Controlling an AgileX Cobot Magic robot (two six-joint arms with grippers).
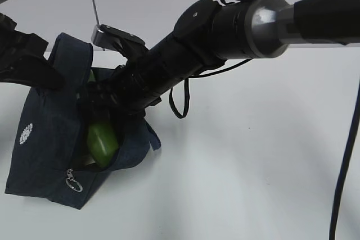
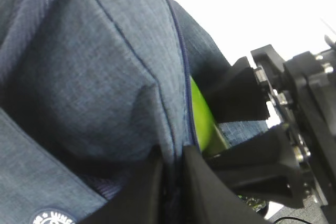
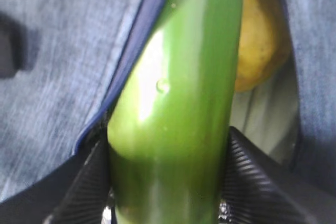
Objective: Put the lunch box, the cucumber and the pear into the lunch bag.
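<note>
Exterior: bag (image 1: 48,139) sits on the desk (image 1: 253,167) at 9 o'clock, mouth held open; cucumber (image 1: 101,141) pokes into the opening, end already inside; right claw (image 1: 109,102) reaches into the mouth from 2 o'clock; left claw (image 1: 28,60) at the bag's upper edge; lunch box not identifiable.
Left wrist: left claw (image 2: 170,182) pinched shut on the bag's rim fabric (image 2: 105,66); soft cloth, will sag if let go; green cucumber (image 2: 202,116) just past the rim.
Right wrist: cucumber (image 3: 178,108) between the right claw's ribbed pads (image 3: 249,177), pads about cucumber-width apart and touching both sides; smooth, stiff, glossy, likely slippery, best held mid-body; pear (image 3: 262,40) behind at 1 o'clock, inside the bag.
</note>
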